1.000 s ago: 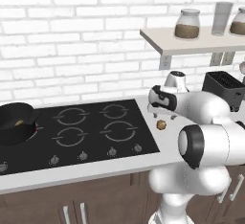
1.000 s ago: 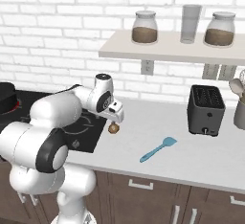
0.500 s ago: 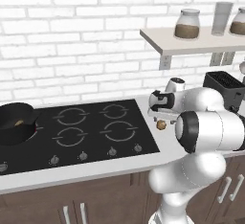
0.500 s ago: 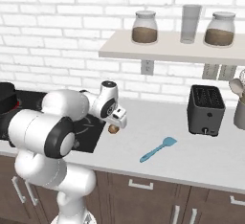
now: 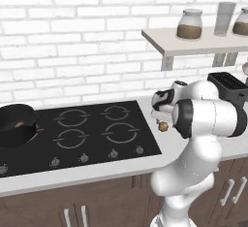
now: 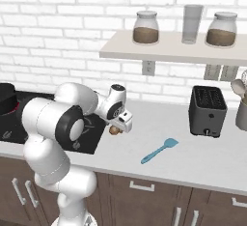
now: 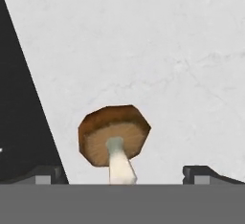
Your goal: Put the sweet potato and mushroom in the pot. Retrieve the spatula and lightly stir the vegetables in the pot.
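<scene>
Hovering my wide-open claw (image 7: 122,173) over the mushroom (image 7: 114,134) on the bench (image 7: 158,50), I see its stem lying centred between both tips.

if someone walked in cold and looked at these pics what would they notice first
The big white arm bends low over the counter, its open hand poised right above a brown-capped mushroom lying on the pale counter just beside the black cooktop. A black pot sits at the cooktop's far left with something orange-tan inside, and a teal spatula lies on the counter toward the toaster.
</scene>
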{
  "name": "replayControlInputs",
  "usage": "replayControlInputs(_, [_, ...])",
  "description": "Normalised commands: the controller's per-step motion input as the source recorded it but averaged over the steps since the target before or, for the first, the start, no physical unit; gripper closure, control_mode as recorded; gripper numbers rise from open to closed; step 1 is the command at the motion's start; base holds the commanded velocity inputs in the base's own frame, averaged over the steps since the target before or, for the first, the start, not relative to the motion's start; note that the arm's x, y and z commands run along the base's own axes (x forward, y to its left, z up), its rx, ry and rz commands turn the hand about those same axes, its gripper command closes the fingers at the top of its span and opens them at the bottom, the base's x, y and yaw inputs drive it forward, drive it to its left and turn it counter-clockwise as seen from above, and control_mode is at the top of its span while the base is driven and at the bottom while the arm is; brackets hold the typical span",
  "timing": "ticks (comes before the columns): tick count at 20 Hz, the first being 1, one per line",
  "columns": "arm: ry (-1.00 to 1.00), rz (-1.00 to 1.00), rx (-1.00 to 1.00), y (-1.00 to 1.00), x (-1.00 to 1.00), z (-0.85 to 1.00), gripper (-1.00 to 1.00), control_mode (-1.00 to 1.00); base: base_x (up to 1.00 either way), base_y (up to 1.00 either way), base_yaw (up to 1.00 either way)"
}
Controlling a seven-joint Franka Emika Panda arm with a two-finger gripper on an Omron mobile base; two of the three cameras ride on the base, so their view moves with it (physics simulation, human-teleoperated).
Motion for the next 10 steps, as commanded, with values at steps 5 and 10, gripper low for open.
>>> replayControlInputs(5, [0.06, -0.05, 0.0, -0.01, 0.19, -0.23, -1.0, -1.0, 0.0, 0.0, 0.0])
replayControlInputs(10, [0.08, -0.04, 0.01, 0.0, 0.07, -0.21, -1.0, -1.0, 0.0, 0.0, 0.0])
